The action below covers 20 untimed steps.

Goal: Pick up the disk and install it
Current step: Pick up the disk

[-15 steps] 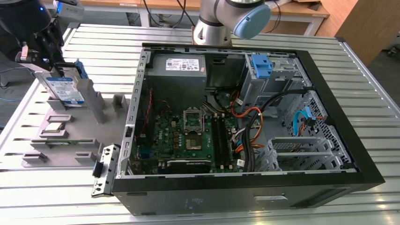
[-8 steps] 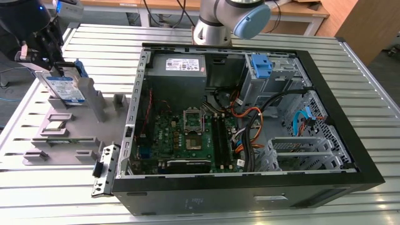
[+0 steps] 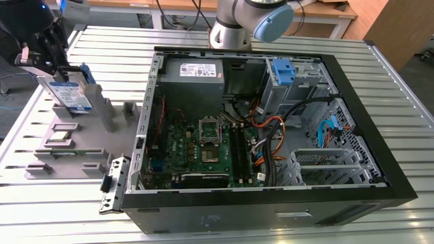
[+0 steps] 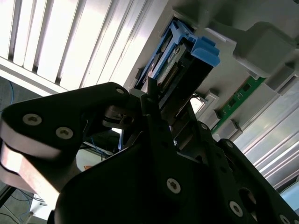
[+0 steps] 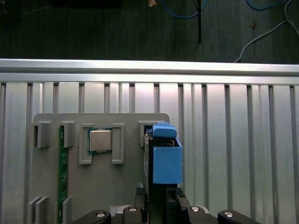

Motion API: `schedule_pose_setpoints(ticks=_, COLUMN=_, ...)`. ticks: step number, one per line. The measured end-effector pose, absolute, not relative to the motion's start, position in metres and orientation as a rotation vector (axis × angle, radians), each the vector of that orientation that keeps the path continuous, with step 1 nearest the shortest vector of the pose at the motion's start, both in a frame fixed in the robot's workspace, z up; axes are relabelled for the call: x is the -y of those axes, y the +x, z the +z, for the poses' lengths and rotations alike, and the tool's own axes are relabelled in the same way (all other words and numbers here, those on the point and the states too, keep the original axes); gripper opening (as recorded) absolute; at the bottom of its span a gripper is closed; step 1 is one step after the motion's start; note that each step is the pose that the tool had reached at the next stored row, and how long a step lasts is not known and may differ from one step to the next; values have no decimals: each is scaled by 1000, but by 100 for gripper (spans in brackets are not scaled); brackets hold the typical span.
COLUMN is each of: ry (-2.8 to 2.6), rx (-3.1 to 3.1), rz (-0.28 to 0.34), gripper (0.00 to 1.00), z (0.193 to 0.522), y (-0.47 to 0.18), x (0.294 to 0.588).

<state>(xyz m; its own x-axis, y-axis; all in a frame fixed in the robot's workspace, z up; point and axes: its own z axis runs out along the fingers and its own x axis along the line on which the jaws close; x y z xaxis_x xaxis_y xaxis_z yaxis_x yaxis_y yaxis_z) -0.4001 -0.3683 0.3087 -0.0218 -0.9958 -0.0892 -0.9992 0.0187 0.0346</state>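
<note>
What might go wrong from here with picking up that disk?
The gripper appears to grip the disk by one end, so it might tilt or slip. The disk stands close to the posts of the grey fixture and may catch on them. Cables cross the open case and could snag it.

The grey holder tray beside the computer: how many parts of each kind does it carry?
disk in its blue caddy: 1
processor chip: 1
green memory stick: 1
Total: 3
</note>
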Motion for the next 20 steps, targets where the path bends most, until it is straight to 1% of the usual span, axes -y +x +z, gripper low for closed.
schedule_pose_setpoints(ticks=7, ry=-2169, rx=-2213, rz=135, gripper=35, z=317, y=-400, x=368)
schedule_pose_setpoints(ticks=20, ry=-2169, rx=-2214, rz=135, gripper=35, z=319, y=-400, x=368)
